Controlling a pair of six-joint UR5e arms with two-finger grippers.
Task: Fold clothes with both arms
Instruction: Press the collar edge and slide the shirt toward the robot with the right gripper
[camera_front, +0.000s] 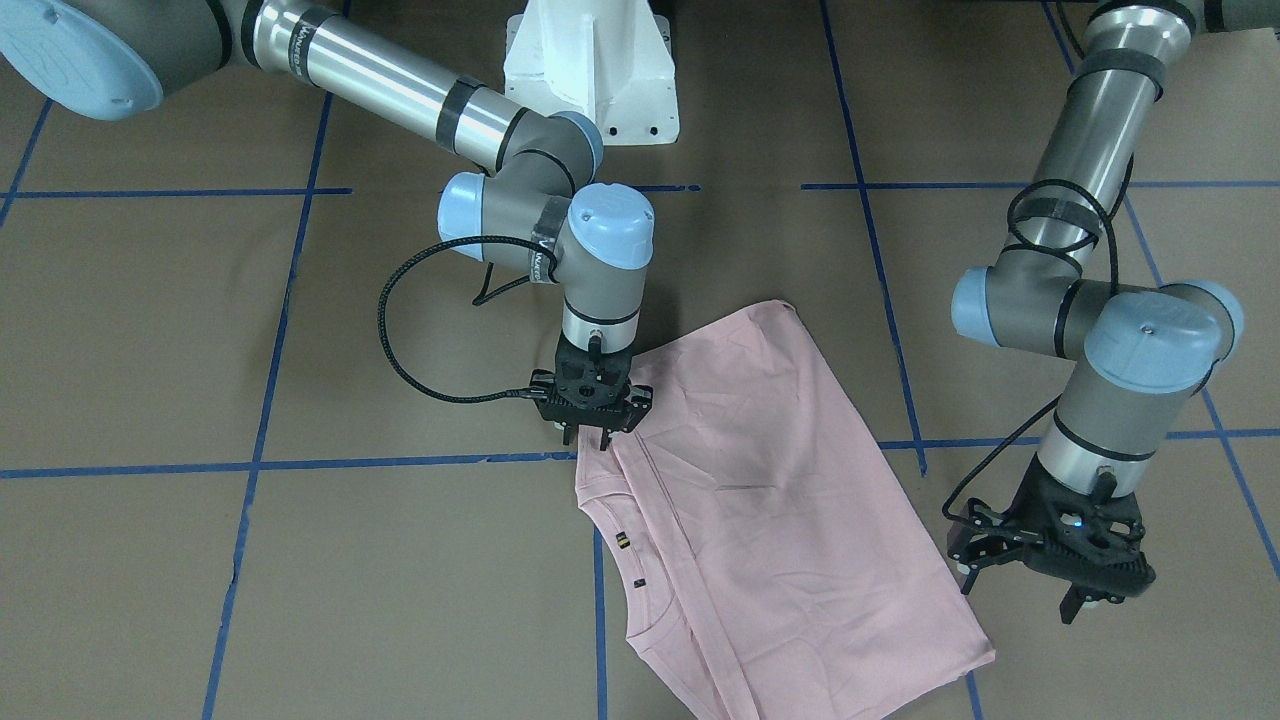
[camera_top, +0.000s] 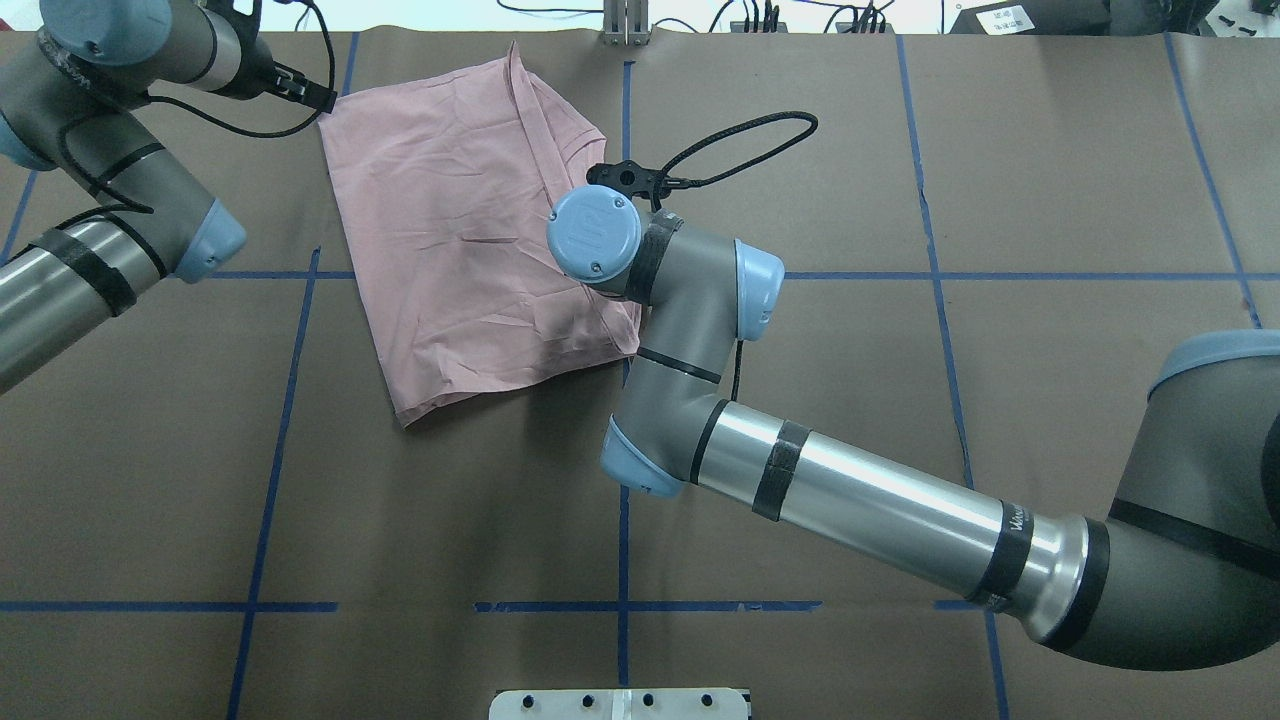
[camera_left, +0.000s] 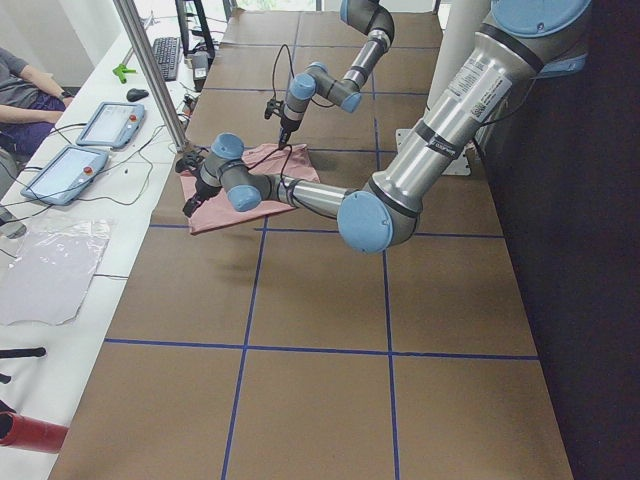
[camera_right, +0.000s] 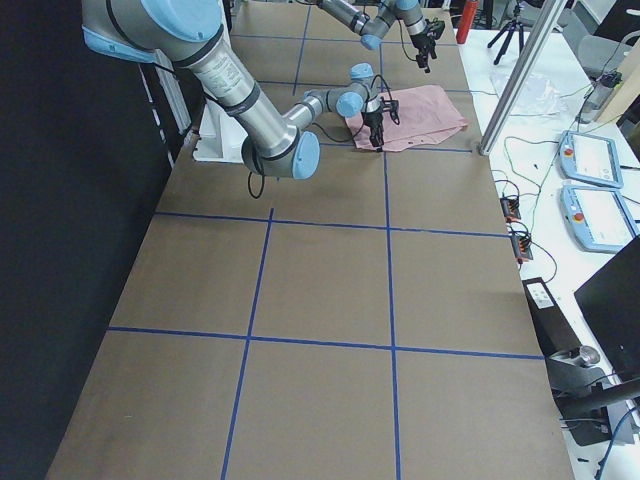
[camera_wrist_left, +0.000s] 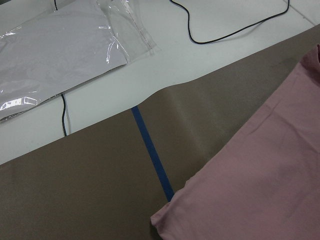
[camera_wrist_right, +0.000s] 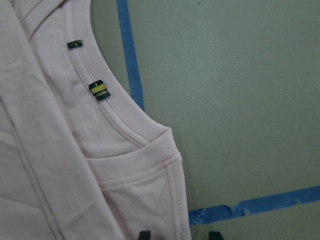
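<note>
The pale pink T-shirt lies folded on the brown table, plain side up, with the cartoon hidden. Its ribbed collar with two small dark labels shows in the right wrist view. My right gripper is open and points down at the shirt's shoulder edge beside the collar. One fingertip is over the cloth and the other is over bare table. My left gripper is open and empty. It hovers off the shirt's far corner, apart from the cloth. In the overhead view the shirt lies at the table's far side.
Blue tape lines cross the brown table cover. The white pedestal base stands at the robot's side. Past the table's far edge, a white bench holds a clear plastic bag and a black cable. Tablets lie there too.
</note>
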